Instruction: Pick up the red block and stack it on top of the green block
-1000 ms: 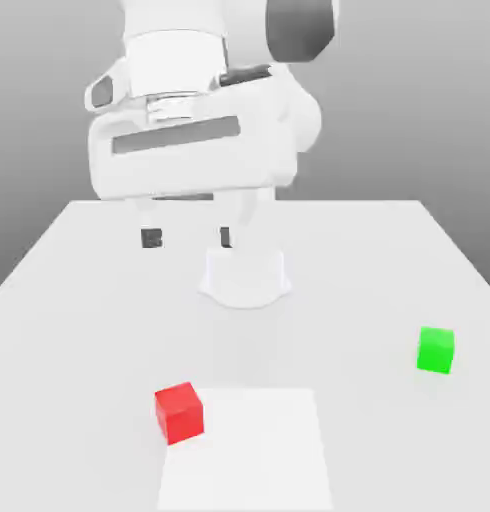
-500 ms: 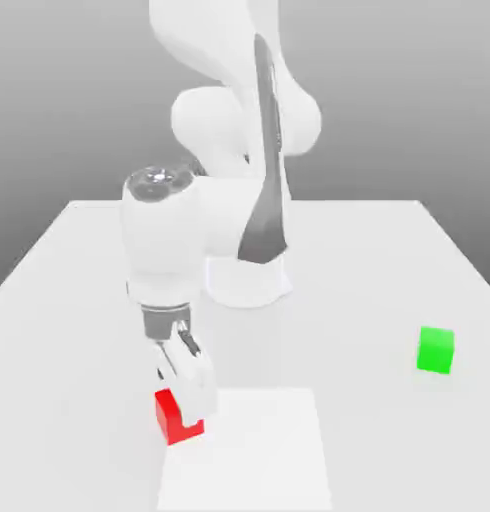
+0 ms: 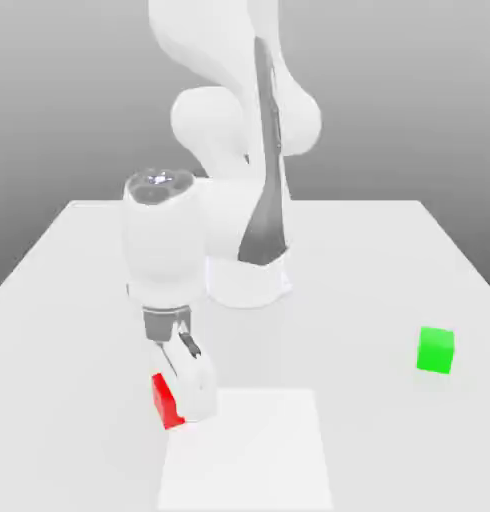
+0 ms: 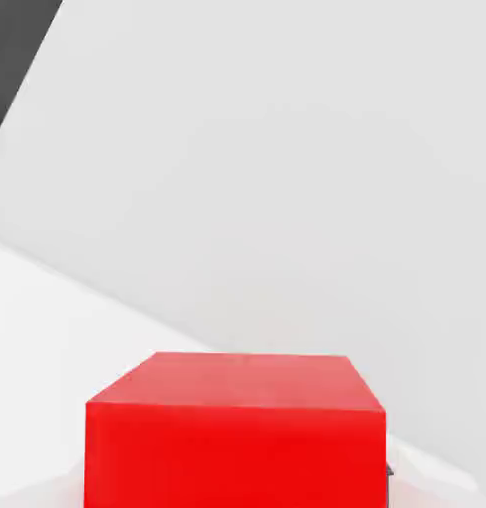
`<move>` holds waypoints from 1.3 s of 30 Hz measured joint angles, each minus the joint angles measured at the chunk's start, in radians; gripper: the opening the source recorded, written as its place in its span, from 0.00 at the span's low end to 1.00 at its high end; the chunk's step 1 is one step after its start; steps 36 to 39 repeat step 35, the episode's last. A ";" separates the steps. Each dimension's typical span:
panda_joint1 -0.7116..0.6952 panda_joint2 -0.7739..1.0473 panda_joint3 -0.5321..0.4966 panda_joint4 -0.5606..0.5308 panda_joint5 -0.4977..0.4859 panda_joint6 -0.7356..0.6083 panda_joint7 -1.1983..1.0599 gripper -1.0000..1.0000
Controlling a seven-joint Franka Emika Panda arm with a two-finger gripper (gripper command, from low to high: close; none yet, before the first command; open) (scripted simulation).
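Beside the white patch (image 3: 254, 455), gripper (image 3: 185, 406): now closing, holding the red block (image 3: 165, 402).
Green block (image 3: 435, 350): waiting well apart; lifting is coming next.

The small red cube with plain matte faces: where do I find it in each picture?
Exterior view: the red cube is on the exterior view's left, in the lower part, partly hidden.
Hand view: the cube is large and close to the camera, cut off by the picture's edge.
Shared landmark: the flat, bright white patch on the table, also seen in the hand view.
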 joint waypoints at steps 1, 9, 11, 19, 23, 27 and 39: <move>0.008 -0.024 0.006 -0.004 0.003 -0.021 -0.002 0.00; 0.243 -0.089 0.168 -0.015 0.081 -0.077 -0.071 0.00; 0.309 -0.103 0.197 -0.017 0.096 -0.088 -0.085 0.00; 0.530 -0.158 0.337 -0.024 0.132 -0.129 -0.126 0.00; 0.630 -0.185 0.426 -0.028 0.142 -0.149 -0.142 0.00; 0.688 -0.156 0.491 -0.029 0.105 -0.121 -0.121 0.00; 0.707 0.047 0.422 -0.020 -0.161 0.053 0.067 1.00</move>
